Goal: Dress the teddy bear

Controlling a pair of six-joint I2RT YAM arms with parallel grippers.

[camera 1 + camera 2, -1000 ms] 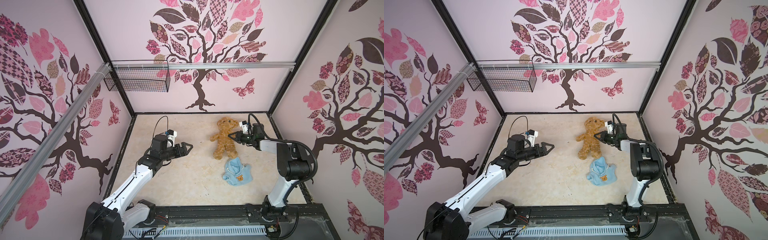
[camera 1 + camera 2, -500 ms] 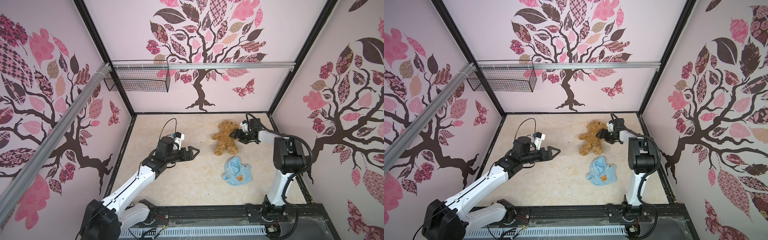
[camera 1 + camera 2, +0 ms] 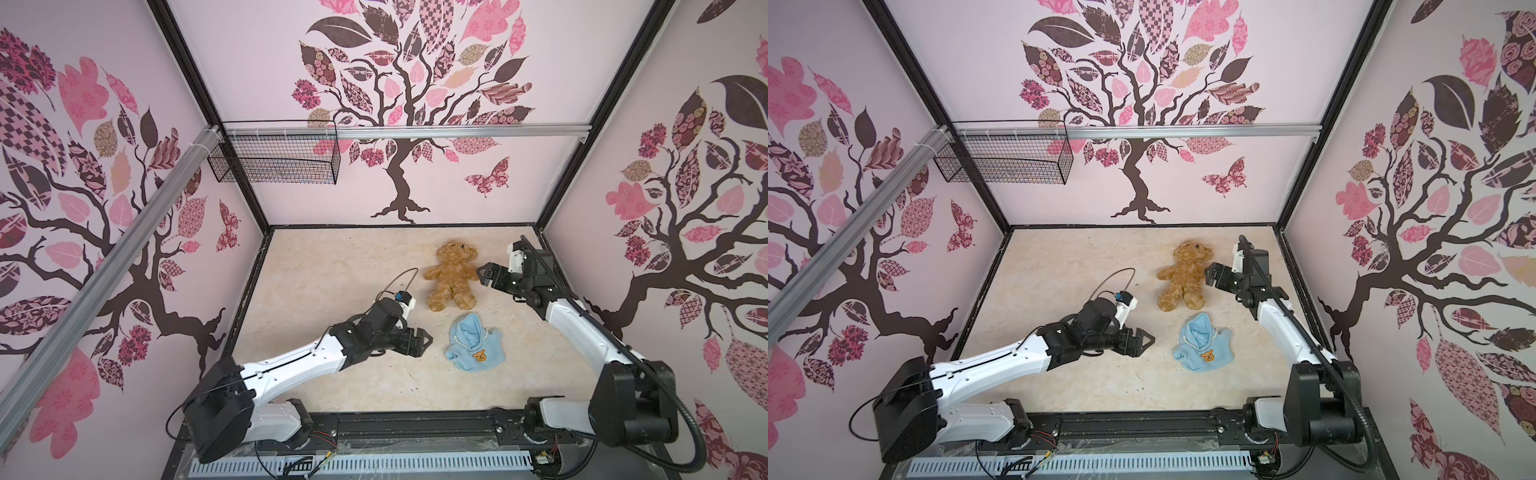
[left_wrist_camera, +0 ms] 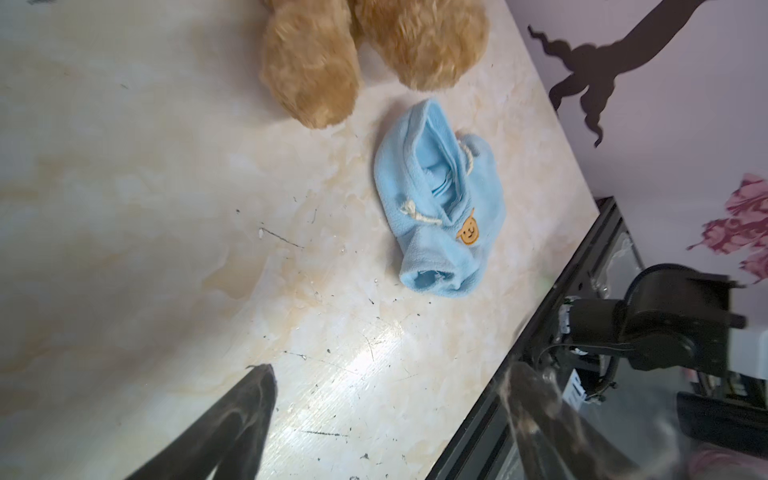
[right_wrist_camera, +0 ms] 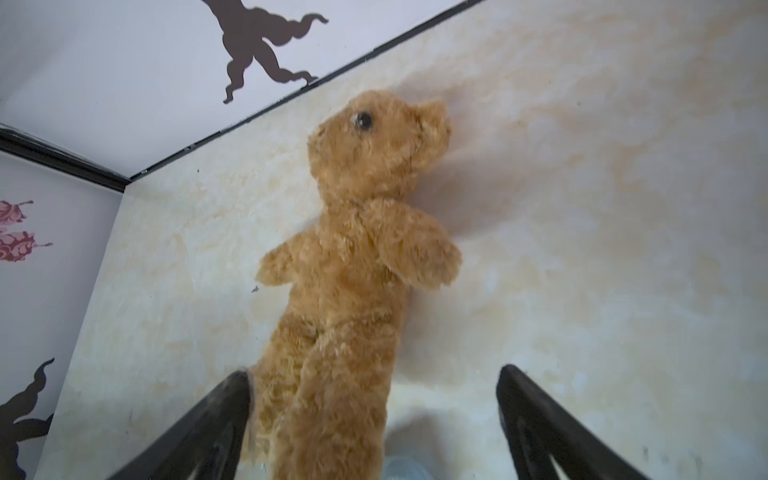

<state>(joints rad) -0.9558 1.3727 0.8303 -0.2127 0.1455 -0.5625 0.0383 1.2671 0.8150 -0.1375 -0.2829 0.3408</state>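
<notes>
Since the bear (image 3: 451, 276) lies bare on its back toward the far right of the desk (image 3: 332, 266), head toward the back wall, no part of the dressing shows as done. Its hoodie (image 3: 473, 347), light blue, lies crumpled on the desk just beyond the bear's feet, not touching them, with the hood opening up. No sleeve or hem is on the bear.

Both arms are empty. The right pincer (image 3: 483, 276) is released, jaws spread wide, just beside the bear's arm. In the right wrist view the bear's legs lie between its fingers (image 5: 216, 415), ungripped. The left pincer (image 3: 424, 343) is likewise released, near the hoodie and apart from it.

By my reading everything is left: lifting the hoodie, opening its hem, drawing it over the head, and feeding both arms through.

An orange bear-face patch (image 4: 468, 231) on the hoodie is the only mark. No brand, label or writing can be read.
</notes>
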